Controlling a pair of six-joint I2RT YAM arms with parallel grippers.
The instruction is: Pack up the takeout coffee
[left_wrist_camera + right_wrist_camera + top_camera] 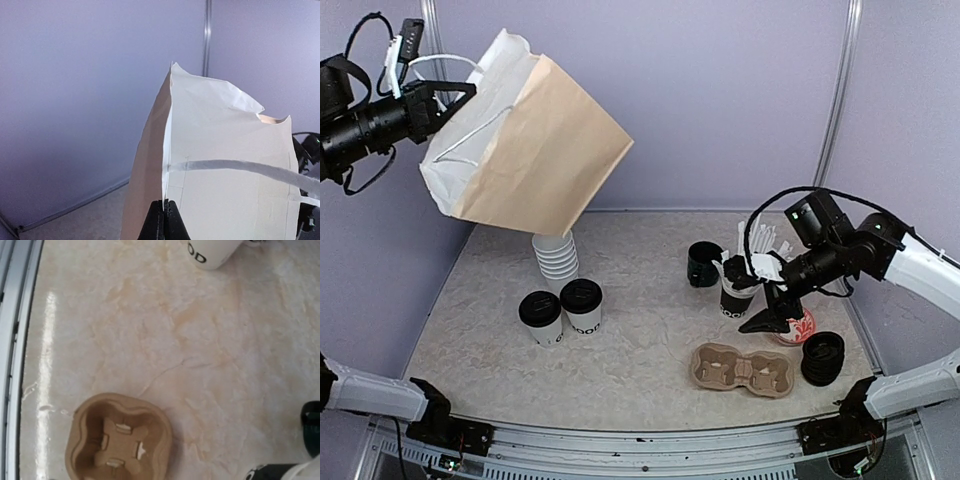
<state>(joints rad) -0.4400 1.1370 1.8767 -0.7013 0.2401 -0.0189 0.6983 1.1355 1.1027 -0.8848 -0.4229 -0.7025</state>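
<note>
Up left, left gripper [163, 204] pinches brown-and-white paper bag [530, 140].
Right gripper [770, 318] open, empty; black-lidded white paper cups [581, 305] unpacked.

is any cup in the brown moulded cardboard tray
No, the brown moulded cardboard tray is empty; two black-lidded white paper cups stand left of it.

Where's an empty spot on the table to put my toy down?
The middle is bare, between the lidded cups and the cardboard tray. So is the strip in front of those cups. The right side is crowded: tray, lid stack, another cup.
</note>
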